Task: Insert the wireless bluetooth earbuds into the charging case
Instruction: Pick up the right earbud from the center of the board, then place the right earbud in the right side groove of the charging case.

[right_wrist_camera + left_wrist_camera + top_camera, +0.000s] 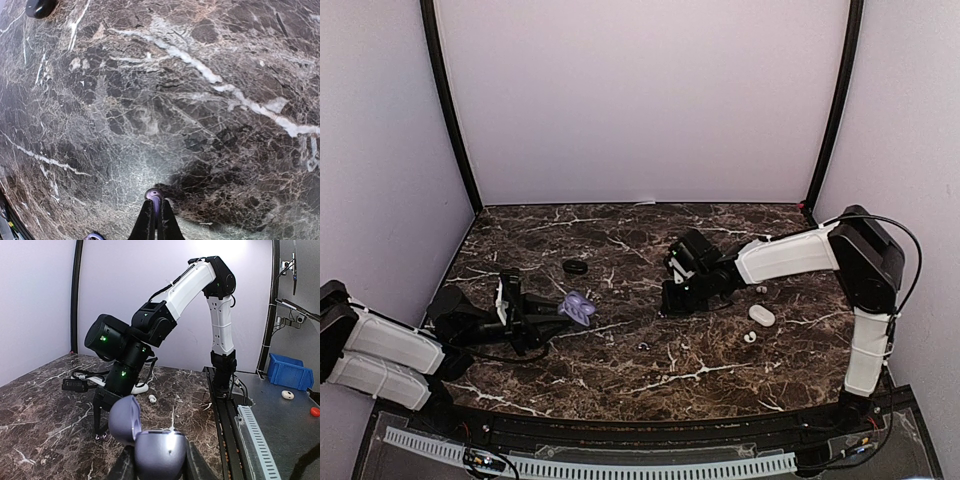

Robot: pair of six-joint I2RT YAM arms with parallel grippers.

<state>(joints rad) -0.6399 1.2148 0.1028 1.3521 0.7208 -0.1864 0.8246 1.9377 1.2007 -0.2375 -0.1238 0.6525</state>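
**Right wrist view: fingers pinched on a lilac bud**

Right wrist footage shows the right gripper (155, 212) with its two dark fingers drawn almost together. A small glossy lilac earbud (154, 194) is nipped at their tips. The fingers point down at the dark brown marble table (200, 100); whether the bud touches the stone cannot be told. A second lilac object (93, 236) sits at the bottom edge of that view, cut off too far to identify. A rounded black object (40, 6) lies in the top left corner.

From the top external camera, the right gripper (668, 304) stands near the middle of the table, its white arm reaching in from the right. A white oval case (761, 315) lies to its right. One tiny white earbud (749, 337) rests just in front of that case, and another tiny white bud (761, 289) lies just behind it.

The left gripper (563, 311) is held up at the left, well apart from the right one, closed around a rounded lilac charging case (579, 308). In the left wrist view this case (155, 450) has its lid hinged open and tilted up to the left. Its lower shell is clamped between the two fingers (196, 469).
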